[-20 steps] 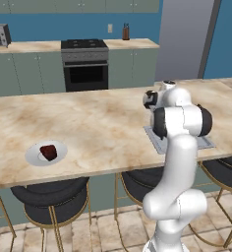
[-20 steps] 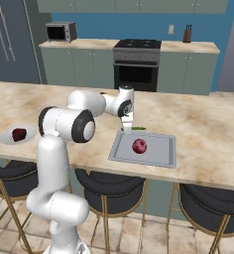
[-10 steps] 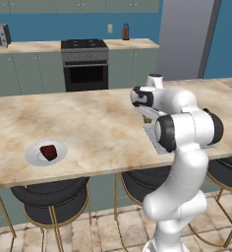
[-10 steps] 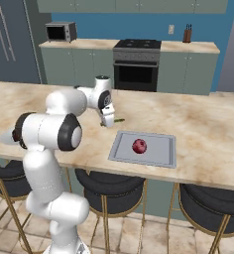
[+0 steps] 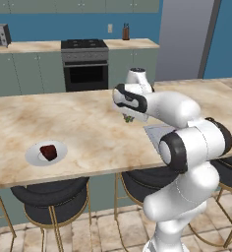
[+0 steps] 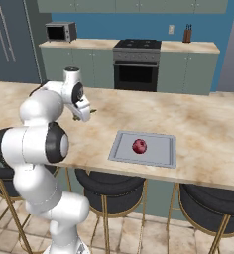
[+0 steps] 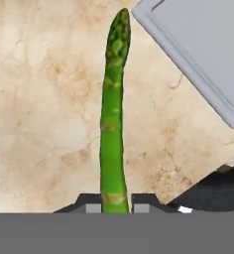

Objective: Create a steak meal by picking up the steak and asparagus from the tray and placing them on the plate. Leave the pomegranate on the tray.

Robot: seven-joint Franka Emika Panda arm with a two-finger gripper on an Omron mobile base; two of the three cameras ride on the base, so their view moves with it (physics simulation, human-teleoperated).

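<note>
One asparagus (image 7: 112, 124) clamped in claw (image 7: 113, 207), above bare counter (image 7: 39, 124), beyond tray (image 7: 198, 54) edge.

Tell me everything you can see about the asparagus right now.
The asparagus is one thin, bright-green stalk with a darker, scaly pointed tip and pale bands along its stem. Its cut end sits clamped between the tool's dark fingertips, the tip pointing away from the hand. It hangs above the marble counter, off the grey tray, touching nothing but the tool.
</note>
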